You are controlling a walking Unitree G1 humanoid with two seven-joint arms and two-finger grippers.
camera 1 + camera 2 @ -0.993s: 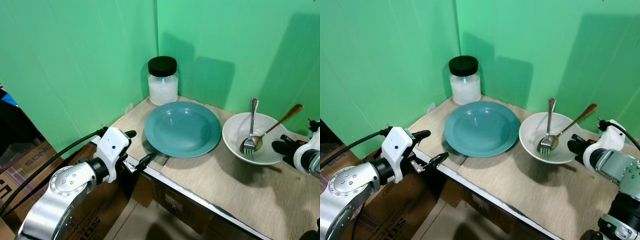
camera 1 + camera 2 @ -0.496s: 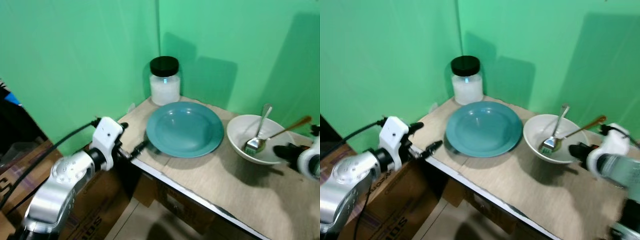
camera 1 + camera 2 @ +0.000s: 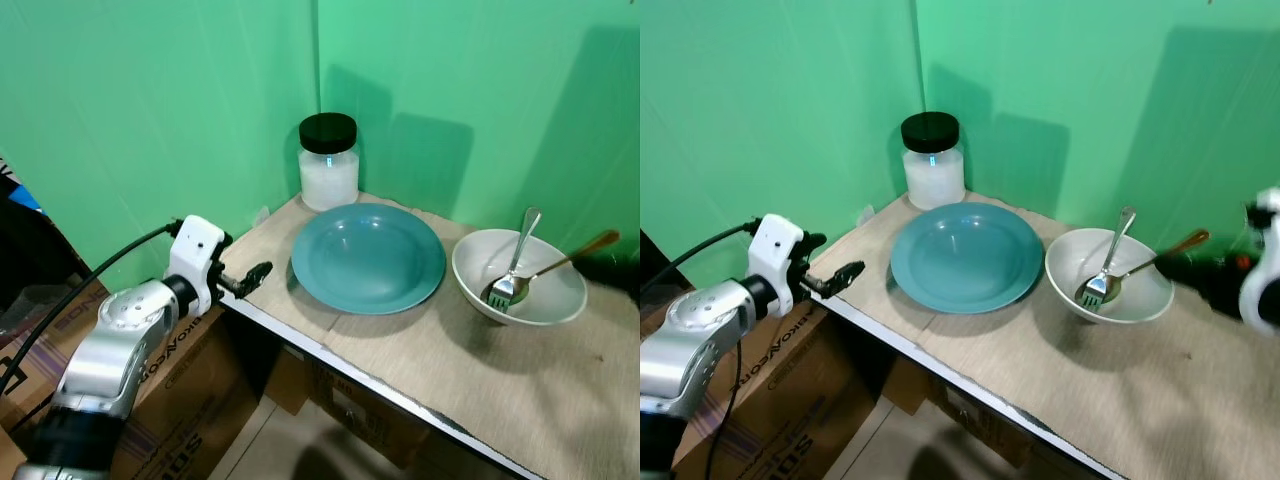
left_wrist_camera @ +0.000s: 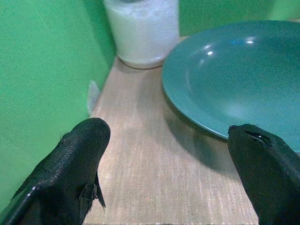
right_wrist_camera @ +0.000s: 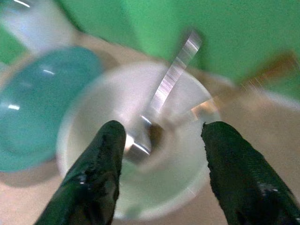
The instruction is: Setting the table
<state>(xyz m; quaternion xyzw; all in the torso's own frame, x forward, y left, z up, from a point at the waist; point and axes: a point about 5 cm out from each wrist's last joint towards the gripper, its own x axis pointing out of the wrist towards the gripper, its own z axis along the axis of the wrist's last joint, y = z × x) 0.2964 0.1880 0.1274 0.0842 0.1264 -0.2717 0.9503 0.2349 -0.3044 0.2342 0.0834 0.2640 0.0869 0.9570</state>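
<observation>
A teal plate (image 3: pixel 368 257) is seen on a light wooden table (image 3: pixel 500 370) set into a corner of green walls. Behind the plate, close against the corner, a jar (image 3: pixel 328 160) with a black lid and pale contents is stood upright, just apart from the plate's far rim. To the right of the plate a white bowl (image 3: pixel 548 297) is placed, its rim just beside the plate's edge. Inside the bowl a fork (image 3: pixel 512 276) is laid with its tines down at the bottom and its handle leaned up toward the back, and a spoon (image 3: pixel 565 256) with a wooden-coloured handle is propped beside it — the handle is angled out over the bowl's right rim.

The left gripper (image 3: pixel 248 277) is held at the table's left edge, level with the near-left side of the plate and just apart from it. In the left wrist view its fingers (image 4: pixel 75 168) are spread wide, with bare tabletop between them; the plate and the jar are seen ahead of them, and nothing is gripped.

The right gripper (image 3: pixel 1200 272) is held at the right of the bowl, near the spoon's handle end, and is partly cut off by the frame edge. In the right wrist view — blurred — its fingers (image 5: pixel 101 173) are opened wide and pointed at the bowl, with the fork and spoon seen between them; nothing is held.

Cardboard boxes (image 3: pixel 170 390) are seen on the floor under the table's left side.
</observation>
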